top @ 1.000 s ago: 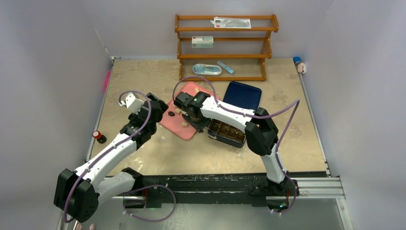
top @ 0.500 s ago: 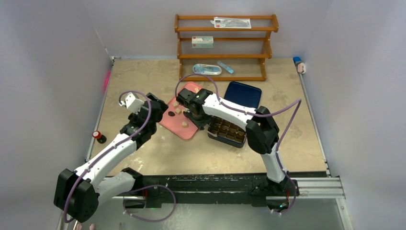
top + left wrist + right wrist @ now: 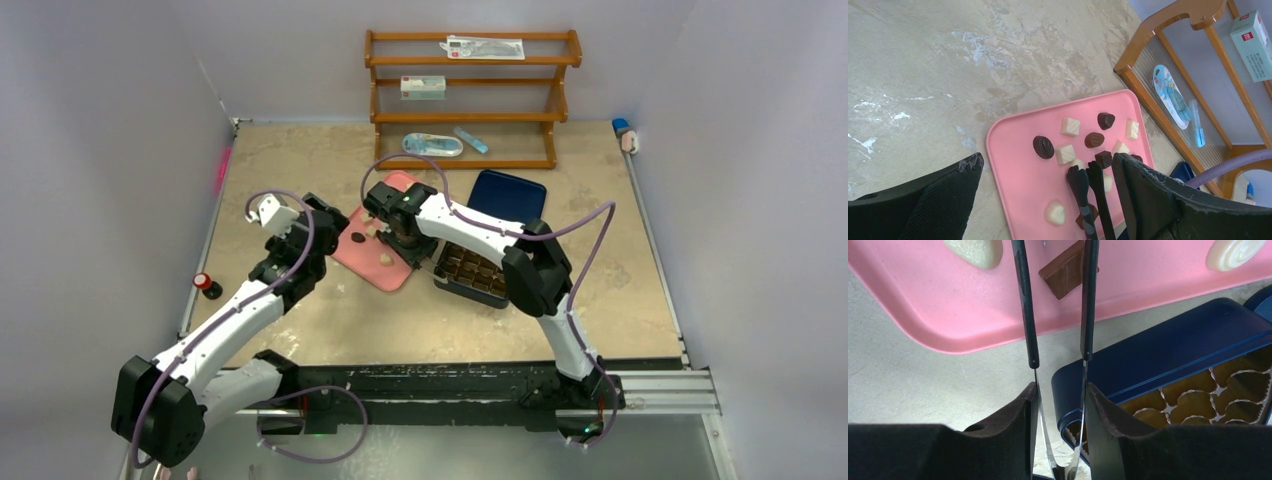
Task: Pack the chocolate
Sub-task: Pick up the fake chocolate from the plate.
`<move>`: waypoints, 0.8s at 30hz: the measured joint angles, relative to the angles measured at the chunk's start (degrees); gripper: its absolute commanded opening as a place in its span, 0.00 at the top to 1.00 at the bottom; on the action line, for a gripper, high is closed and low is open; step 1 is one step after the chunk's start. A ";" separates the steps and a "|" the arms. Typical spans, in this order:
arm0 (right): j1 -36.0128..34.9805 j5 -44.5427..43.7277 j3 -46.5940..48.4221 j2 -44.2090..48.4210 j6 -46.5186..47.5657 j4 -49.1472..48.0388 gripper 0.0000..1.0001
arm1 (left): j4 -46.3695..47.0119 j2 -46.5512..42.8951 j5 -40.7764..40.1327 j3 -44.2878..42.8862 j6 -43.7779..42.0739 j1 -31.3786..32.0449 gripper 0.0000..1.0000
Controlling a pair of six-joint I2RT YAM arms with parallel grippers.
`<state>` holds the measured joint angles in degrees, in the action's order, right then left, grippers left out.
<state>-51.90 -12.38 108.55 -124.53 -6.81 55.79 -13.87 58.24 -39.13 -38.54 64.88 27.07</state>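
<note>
Table (image 3: 400, 320) (pink tray (image 3: 362, 268), box (image 3: 470, 272), rack (image 3: 465, 118))

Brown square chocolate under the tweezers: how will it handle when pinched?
Probably rigid and light: the brown square chocolate is small, sharp-edged. Flat sides may twist between the thin tweezers. Lying flat on the pink tray, it should slide, not roll.

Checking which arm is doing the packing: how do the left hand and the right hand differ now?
The left hand stands wide open and empty; the right hand is closed on tweezers. The left hand hangs near the pink tray edge, touching nothing; the right hand's tweezers reach over it, a brown chocolate under their prongs. Both face the tray.
</note>
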 measured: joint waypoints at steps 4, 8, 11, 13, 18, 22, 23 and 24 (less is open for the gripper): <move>0.44 0.15 0.22 -0.13 0.07 0.07 0.70 | -0.02 -0.61 -0.48 0.00 -0.48 0.00 0.00; 0.61 0.15 0.22 -0.13 0.13 0.07 0.79 | -0.07 -1.31 -0.85 0.00 -0.61 0.00 0.00; 0.66 0.17 0.22 -0.13 0.20 0.07 0.91 | -0.11 -1.62 -0.92 0.00 -0.59 0.00 0.00; 0.66 0.20 0.24 -0.13 0.22 0.07 1.00 | -0.20 -1.70 -0.94 0.00 -0.59 0.00 0.00; 0.66 1.01 0.44 -0.13 0.20 0.46 1.00 | -0.70 -2.21 -0.94 0.00 -0.57 0.00 0.00; 0.66 1.40 0.44 -0.11 0.20 0.39 1.00 | -0.85 -2.86 -0.98 0.00 -0.57 0.00 0.00; 0.66 1.40 0.44 -0.11 0.20 0.39 1.00 | -0.85 -2.91 -1.01 0.00 -0.57 0.00 0.00; 0.66 1.38 0.44 -0.07 0.20 0.37 1.00 | -0.90 -2.91 -1.01 0.00 -0.57 0.00 0.00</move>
<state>-51.24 -11.00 108.99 -124.60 -6.61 56.16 -14.76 55.33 -40.14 -38.54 64.31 27.07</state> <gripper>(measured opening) 0.334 0.998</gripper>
